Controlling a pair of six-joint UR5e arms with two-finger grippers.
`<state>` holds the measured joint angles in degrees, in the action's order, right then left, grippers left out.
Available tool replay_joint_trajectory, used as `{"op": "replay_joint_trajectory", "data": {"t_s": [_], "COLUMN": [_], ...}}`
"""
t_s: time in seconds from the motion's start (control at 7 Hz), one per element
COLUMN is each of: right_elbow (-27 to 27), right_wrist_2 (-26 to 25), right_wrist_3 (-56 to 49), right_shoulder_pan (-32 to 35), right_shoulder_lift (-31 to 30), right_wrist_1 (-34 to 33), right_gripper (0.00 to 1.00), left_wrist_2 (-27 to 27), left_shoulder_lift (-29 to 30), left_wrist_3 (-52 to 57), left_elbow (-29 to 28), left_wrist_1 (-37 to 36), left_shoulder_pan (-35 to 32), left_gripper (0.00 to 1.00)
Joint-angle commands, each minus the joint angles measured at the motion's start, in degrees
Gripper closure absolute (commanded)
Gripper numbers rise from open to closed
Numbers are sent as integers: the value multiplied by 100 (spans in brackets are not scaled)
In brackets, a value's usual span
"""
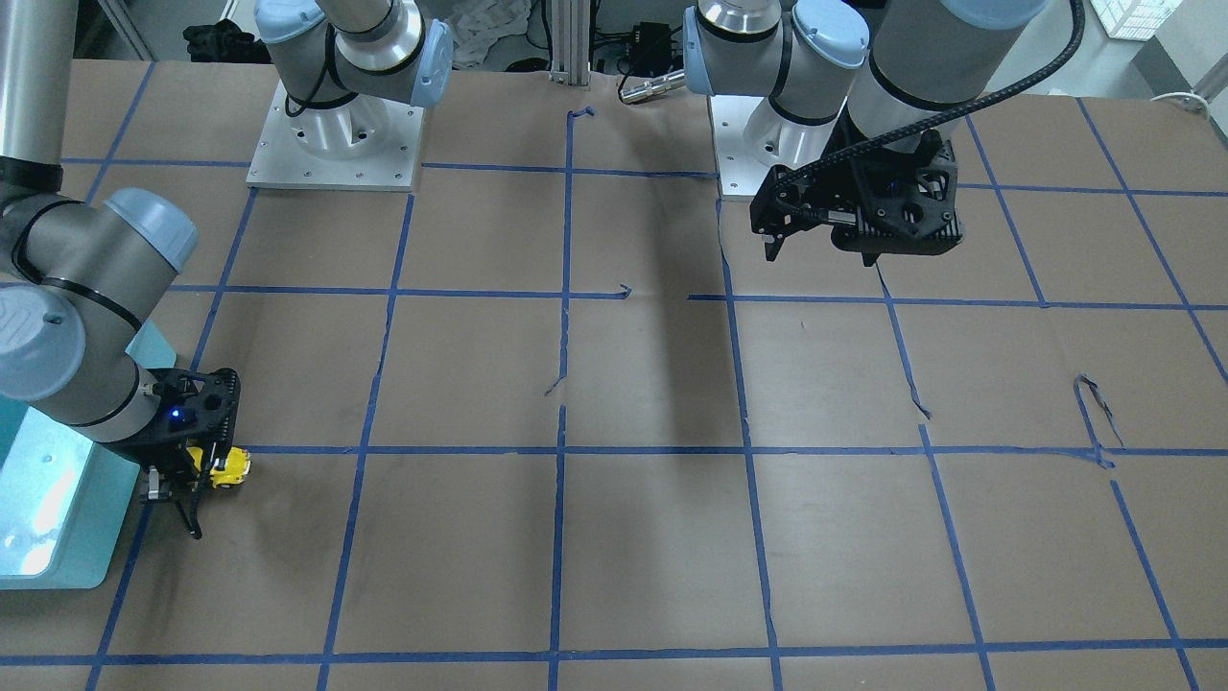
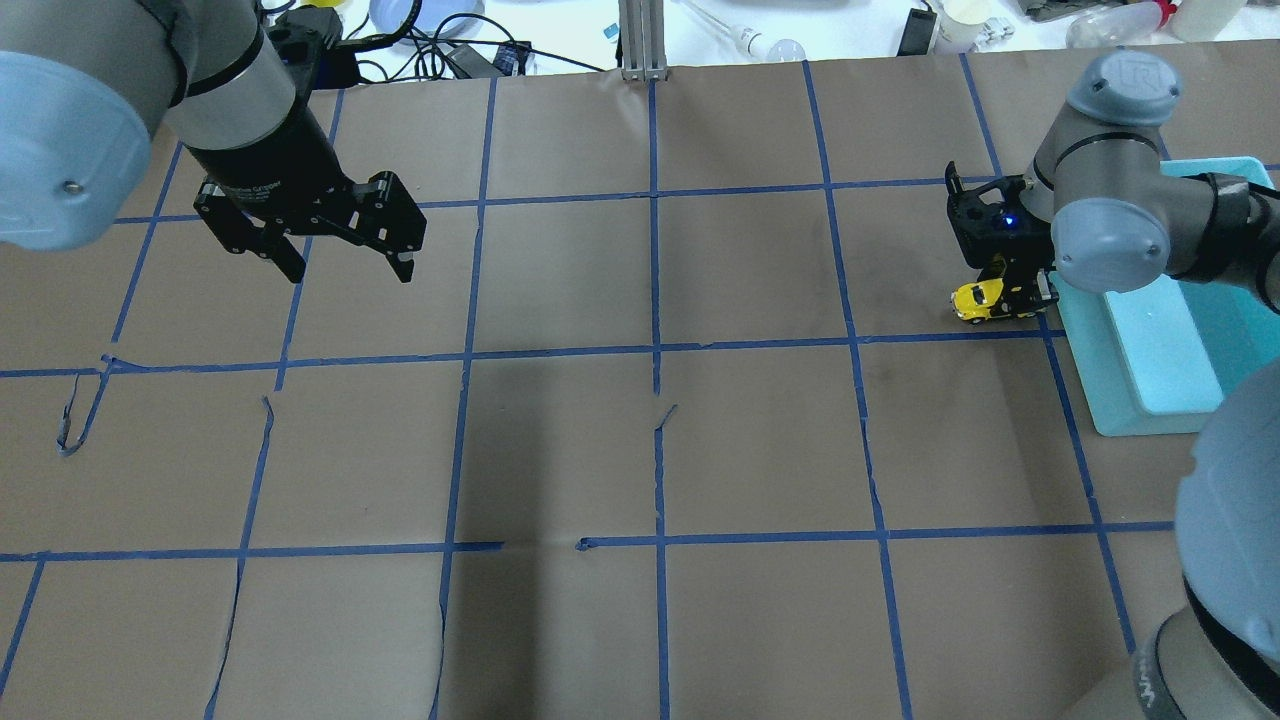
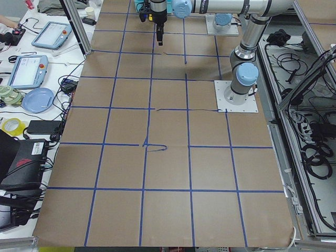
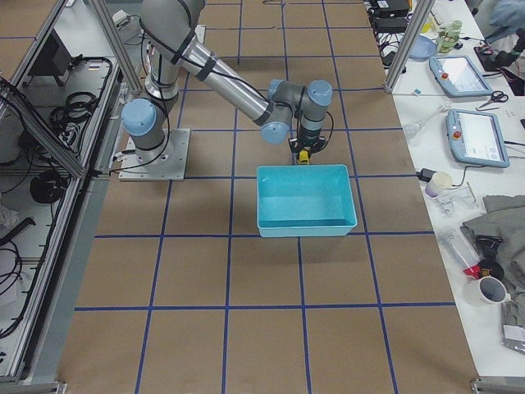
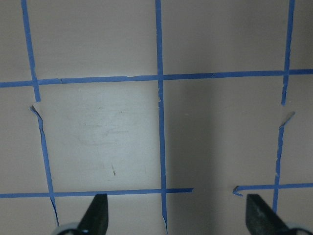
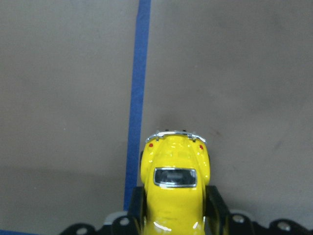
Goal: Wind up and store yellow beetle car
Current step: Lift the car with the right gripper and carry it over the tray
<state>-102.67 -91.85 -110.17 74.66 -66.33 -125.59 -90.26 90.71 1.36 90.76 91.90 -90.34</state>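
The yellow beetle car (image 6: 175,188) sits between the fingers of my right gripper (image 6: 175,210), which is shut on its sides. The car's rear end points toward the wrist camera. In the overhead view the car (image 2: 983,298) is low at the table on a blue tape line, just left of the teal bin (image 2: 1085,340). I cannot tell whether its wheels touch the paper. It also shows in the front-facing view (image 1: 227,468). My left gripper (image 2: 350,272) is open and empty, hovering over the table's far left; its fingertips (image 5: 98,213) frame bare paper.
The teal bin (image 1: 58,518) stands at the table's right end, beside the right gripper; it looks empty in the right side view (image 4: 305,201). Brown paper with a blue tape grid (image 2: 655,350) covers the table. The arm bases (image 1: 336,144) stand at the robot's side.
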Motion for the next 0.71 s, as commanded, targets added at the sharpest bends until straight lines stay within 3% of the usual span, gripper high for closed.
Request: {"op": "replay_joint_trajectory", "data": {"t_s": [0.0,0.29,0.57], "right_elbow": [420,1185,1382], "right_wrist_2": [98,19,36], "right_wrist_3": [188,206,163], "right_shoulder_pan": [197,269,199], "right_shoulder_lift": [-169,-337,-469], "right_wrist_1": [444,1489,1775], "right_gripper": [100,100,100], "left_wrist_2": [-35,-26,-9], "left_shoulder_lift": [-9,-9,-9], "left_wrist_3": [5,5,5], "left_elbow": [3,3,12], "left_wrist_1": [4,4,-5], "left_shoulder_pan": [16,25,25], "left_gripper": [0,0,0]}}
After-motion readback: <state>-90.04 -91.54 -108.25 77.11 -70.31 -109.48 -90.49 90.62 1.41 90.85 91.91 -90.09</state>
